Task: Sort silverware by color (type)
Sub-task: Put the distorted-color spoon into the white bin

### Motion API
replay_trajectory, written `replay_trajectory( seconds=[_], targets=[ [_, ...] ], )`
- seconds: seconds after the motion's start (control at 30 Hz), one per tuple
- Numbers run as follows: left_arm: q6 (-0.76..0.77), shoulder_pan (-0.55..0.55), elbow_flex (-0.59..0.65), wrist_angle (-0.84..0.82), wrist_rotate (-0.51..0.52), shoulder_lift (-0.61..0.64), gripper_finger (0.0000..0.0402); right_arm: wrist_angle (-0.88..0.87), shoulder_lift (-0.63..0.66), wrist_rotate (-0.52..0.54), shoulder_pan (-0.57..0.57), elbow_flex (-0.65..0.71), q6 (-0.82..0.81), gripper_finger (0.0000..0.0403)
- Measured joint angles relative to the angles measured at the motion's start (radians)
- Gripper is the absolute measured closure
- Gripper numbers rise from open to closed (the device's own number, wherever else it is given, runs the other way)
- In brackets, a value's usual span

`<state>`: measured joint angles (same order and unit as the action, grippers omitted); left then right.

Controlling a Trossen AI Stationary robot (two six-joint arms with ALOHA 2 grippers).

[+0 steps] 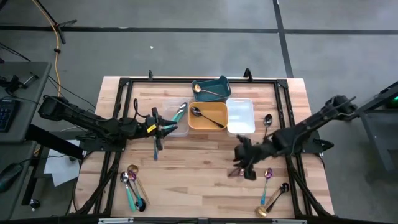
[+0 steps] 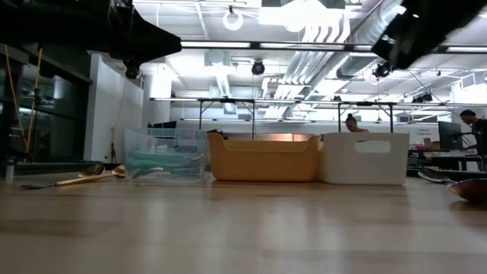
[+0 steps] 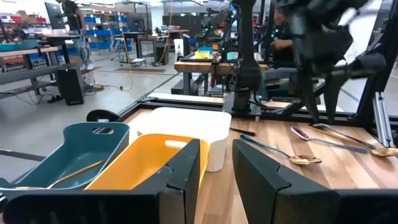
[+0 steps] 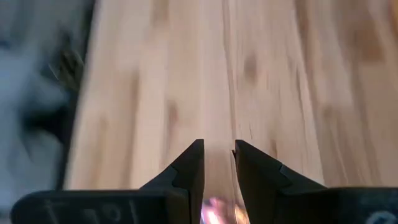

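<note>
My left gripper (image 1: 166,129) stands open and level beside the clear tray (image 1: 176,129), with nothing between its fingers (image 3: 186,168). A teal-handled utensil (image 1: 180,112) lies in that tray. My right gripper (image 1: 244,167) hangs over the bare wood right of centre, tipped downward and part open above a pink-purple utensil (image 4: 211,216). Loose silverware lies near the table's front left (image 1: 132,185), near its front right (image 1: 272,190) and beside the white tray, where there is a black spoon (image 1: 267,119). A gold spoon (image 1: 205,92) lies in the teal tray and a black spoon (image 1: 208,117) in the yellow tray. A pink, shiny piece of the utensil lies on the table below my right gripper's two fingers. The fingers slant down toward the table. A short end (image 1: 234,172) shows beside the gripper, on the wood. The utensil is not held.
Clear tray, yellow tray (image 1: 217,107) and white tray (image 1: 241,106) stand in a row at the back centre, with the teal tray behind the yellow one. A black frame (image 1: 124,84) runs round the tabletop. Bare wood lies between the two arms at the centre front.
</note>
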<state>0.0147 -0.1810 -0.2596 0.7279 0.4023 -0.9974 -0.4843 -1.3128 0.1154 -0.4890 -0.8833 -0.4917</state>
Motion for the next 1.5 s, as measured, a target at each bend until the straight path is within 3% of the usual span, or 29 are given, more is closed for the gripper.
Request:
replay_trajectory(
  seconds=[0.2,0.47,0.8,1.5],
  targets=[
    [0.000,0.000,0.000,0.002,0.002,0.000,0.0314,-0.197,-0.119,-0.065,-0.064,-0.037,0.137,0.0318],
    [0.000,0.000,0.000,-0.004,0.002,0.000,0.0314,-0.363,-0.201,-0.040,-0.057,-0.035,0.263,0.0318],
    [0.000,0.000,0.000,-0.006,0.002,0.000,0.0314,-0.339,-0.279,-0.053,-0.012,0.010,0.442,0.0318],
    [0.000,0.000,0.001,-0.007,0.002,0.000,0.0314,-0.310,-0.364,-0.060,0.012,0.007,0.628,0.0318]
  ],
)
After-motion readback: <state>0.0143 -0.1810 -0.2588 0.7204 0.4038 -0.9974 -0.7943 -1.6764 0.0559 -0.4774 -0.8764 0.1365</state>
